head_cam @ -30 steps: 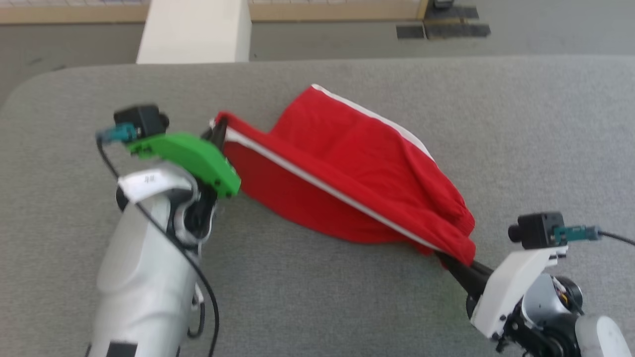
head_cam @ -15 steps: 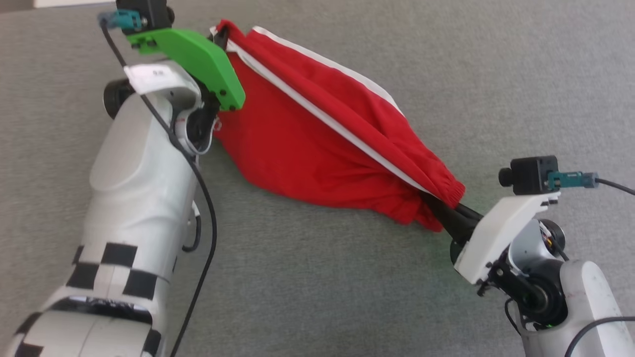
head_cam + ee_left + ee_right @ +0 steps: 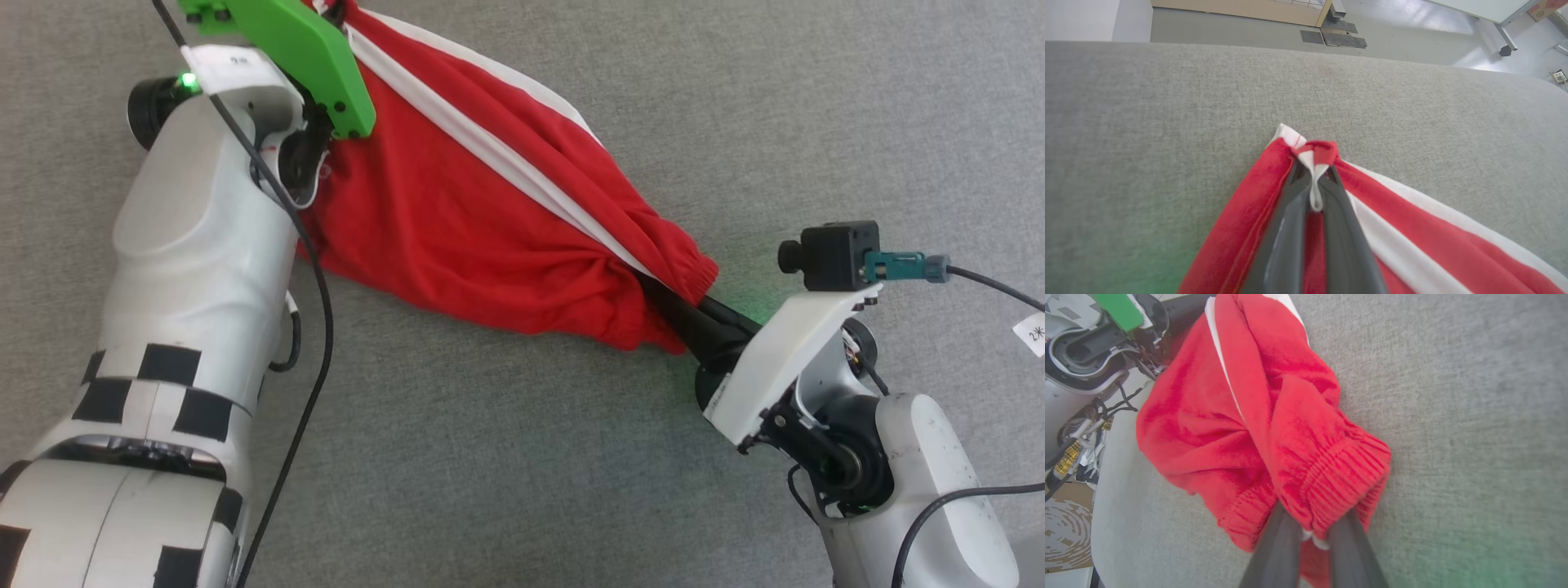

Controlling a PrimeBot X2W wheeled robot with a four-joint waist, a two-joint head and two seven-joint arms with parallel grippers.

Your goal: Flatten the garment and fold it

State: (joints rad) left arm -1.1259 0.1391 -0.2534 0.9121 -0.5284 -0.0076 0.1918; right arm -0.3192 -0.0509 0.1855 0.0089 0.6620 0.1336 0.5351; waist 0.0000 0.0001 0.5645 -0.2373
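The garment point(image 3: 457, 212) spans slantwise from the left gripper point(image 3: 1314, 173) to the right gripper point(image 3: 1315, 526), both pinched onto it, so that whole line is barred. The left forearm point(image 3: 196, 245) and its trailing black cable point(image 3: 318, 327) wall off the near-left side. The right arm point(image 3: 898, 465) fills the near-right corner. Between the two arms, on the near side of the cloth, the grey padded surface point(image 3: 506, 465) lies bare. There is more bare room beyond the cloth, towards the far right.

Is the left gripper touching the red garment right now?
Touching. The left wrist view shows the left gripper shut on a white-trimmed corner of the garment.
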